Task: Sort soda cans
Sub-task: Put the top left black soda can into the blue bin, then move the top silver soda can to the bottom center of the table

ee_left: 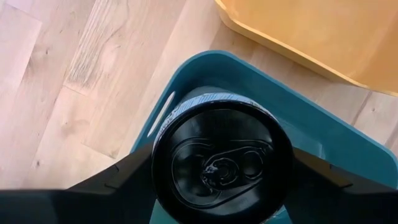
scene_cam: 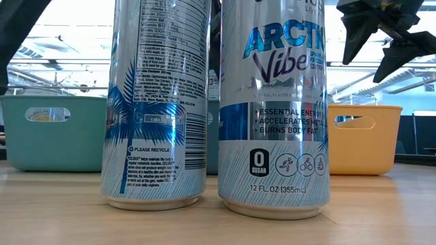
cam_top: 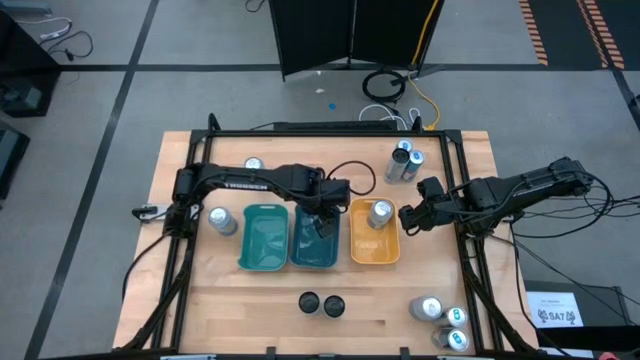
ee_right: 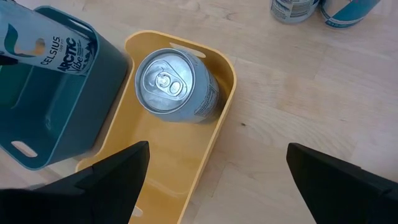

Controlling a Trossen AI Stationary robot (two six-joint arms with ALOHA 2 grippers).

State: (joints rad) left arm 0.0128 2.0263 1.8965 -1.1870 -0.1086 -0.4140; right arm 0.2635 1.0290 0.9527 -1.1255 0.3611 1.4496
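Observation:
My left gripper (cam_top: 322, 222) hangs over the blue tray (cam_top: 300, 255) in the middle of the table, shut on a black-topped soda can (ee_left: 222, 163). The can's printed side (ee_right: 59, 50) shows above the tray wall in the right wrist view. My right gripper (cam_top: 410, 215) waits open, beside the right side of the orange tray (cam_top: 372, 252). A silver can (ee_right: 176, 84) stands upright on its base at that tray's far end. Two black-topped cans (cam_top: 320, 303) stand near the front edge. My left gripper pinches the can between its two fingers (ee_left: 118, 180), one on either side of the upper wall (ee_left: 163, 134) just under the black top. The fingers come from above, pointing steeply down. The can stays upright over the blue tray (ee_left: 323, 134); whether its base rests on the tray floor is hidden.
A teal tray (cam_top: 263, 237) sits left of the blue one, with a silver can (cam_top: 222, 220) beside it and another (cam_top: 253, 165) farther back. More cans stand at the far side (cam_top: 404, 160) and the near right corner (cam_top: 440, 318). Two cans (scene_cam: 272, 102) fill the low view.

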